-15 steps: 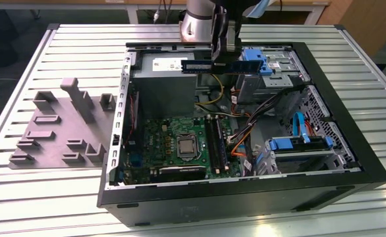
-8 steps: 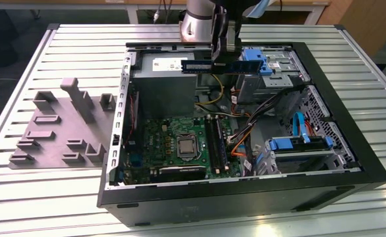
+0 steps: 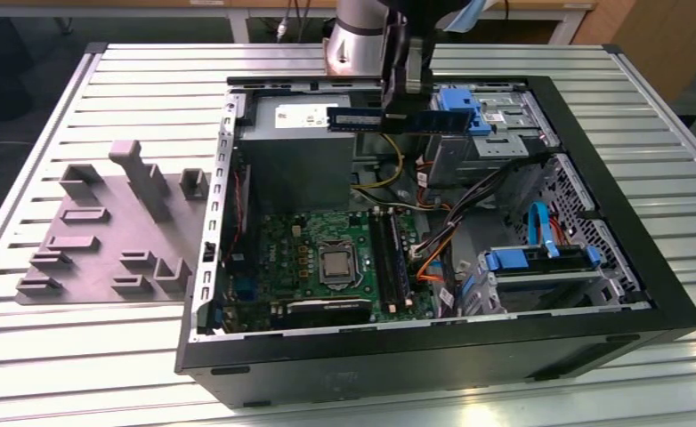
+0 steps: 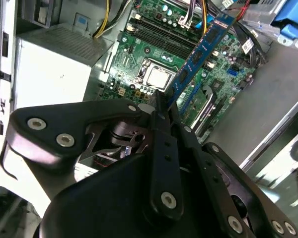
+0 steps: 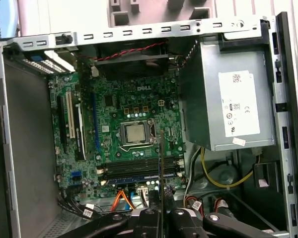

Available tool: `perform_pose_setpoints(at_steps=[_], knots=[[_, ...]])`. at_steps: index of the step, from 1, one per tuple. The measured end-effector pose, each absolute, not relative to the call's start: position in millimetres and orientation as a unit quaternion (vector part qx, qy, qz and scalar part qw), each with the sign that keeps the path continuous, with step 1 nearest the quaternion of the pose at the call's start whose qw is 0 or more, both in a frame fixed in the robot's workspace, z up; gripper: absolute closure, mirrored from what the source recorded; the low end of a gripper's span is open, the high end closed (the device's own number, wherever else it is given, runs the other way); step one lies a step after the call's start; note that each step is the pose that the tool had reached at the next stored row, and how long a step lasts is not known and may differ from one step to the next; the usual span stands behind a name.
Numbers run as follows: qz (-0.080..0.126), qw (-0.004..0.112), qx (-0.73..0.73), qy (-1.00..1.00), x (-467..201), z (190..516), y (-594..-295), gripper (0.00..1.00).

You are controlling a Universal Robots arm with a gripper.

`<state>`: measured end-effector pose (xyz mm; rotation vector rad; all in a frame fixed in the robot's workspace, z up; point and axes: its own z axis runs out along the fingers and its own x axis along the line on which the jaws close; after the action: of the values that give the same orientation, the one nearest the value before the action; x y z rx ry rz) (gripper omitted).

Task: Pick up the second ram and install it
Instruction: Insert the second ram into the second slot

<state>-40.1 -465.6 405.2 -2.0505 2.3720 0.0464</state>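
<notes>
Second ram (image 3: 354, 119) hangs level, pinched in the claw (image 3: 403, 108) above the open computer case (image 3: 671, 302); seating it well likely demands squaring its edge to a motherboard slot (image 3: 386, 253).

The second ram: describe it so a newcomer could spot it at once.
Find the open black computer case; above it hangs the pincer. Clamped in it is the second ram, a thin blue stick held in mid-air, unlike the slots fixed on the green motherboard.
</notes>
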Motion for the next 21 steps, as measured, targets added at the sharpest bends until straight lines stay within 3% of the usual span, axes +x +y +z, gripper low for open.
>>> perform_pose_setpoints(at_steps=[21], knots=[[0.014,0.006,-0.482,0.876,-40.2,397.5,-465.7,0.86]])
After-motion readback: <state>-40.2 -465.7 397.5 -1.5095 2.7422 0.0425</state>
